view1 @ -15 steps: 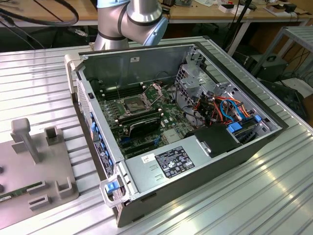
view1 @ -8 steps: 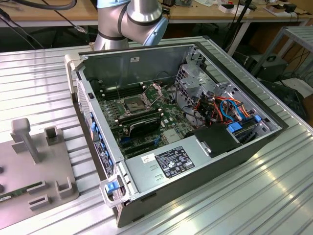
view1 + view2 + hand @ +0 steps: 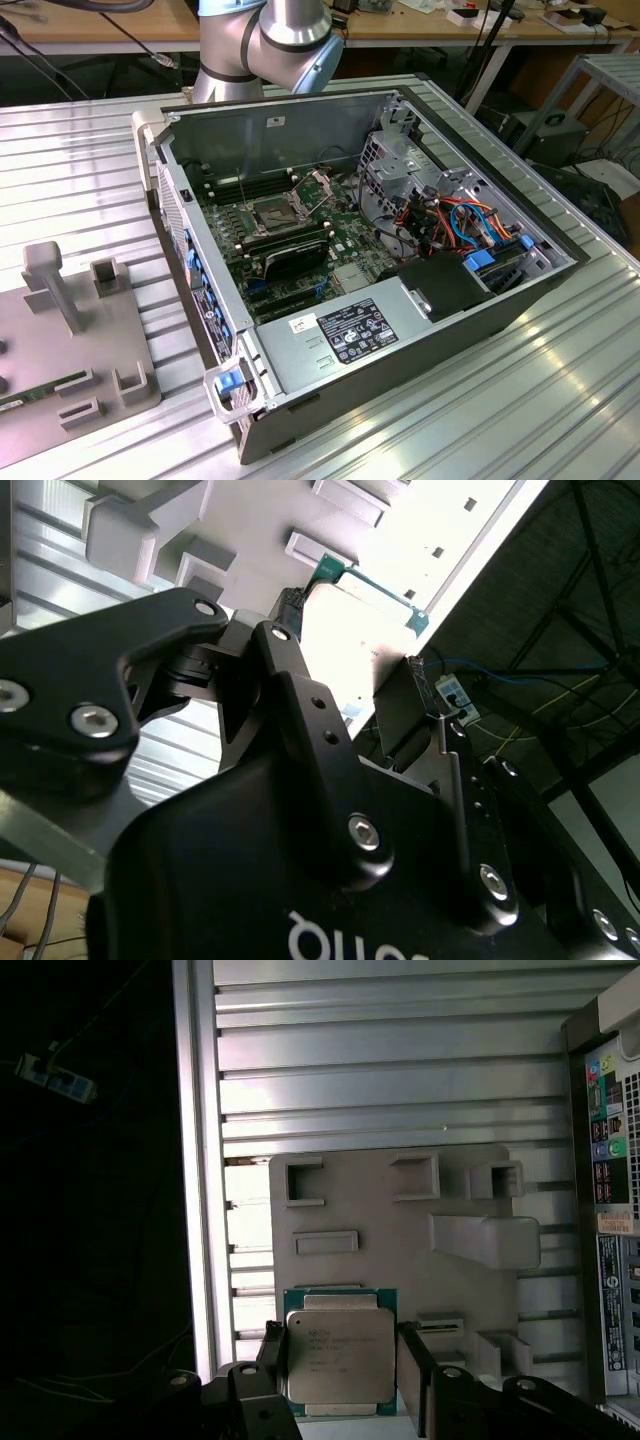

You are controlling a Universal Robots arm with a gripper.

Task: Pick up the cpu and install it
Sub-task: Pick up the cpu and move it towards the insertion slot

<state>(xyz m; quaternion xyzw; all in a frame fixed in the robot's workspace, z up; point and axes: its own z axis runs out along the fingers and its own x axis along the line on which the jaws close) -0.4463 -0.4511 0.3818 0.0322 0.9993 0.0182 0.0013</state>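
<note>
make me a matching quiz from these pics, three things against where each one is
Things:
1 cpu
2 socket
3 tray

Places:
A on the table, at the exterior view's left of the case
B held in the pincer
C inside the case

Pairs: 1-B, 2-C, 3-A

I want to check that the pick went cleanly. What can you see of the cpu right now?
The cpu is a small, flat, square chip. It has a dull silver-grey metal lid with faint print, set on a green board that shows as a thin rim around it. In the first wrist view it sits level, lid facing the camera, in the gripper, whose dark fingers close on two opposite edges. It appears to be held clear above the grey fixture plate.
</note>
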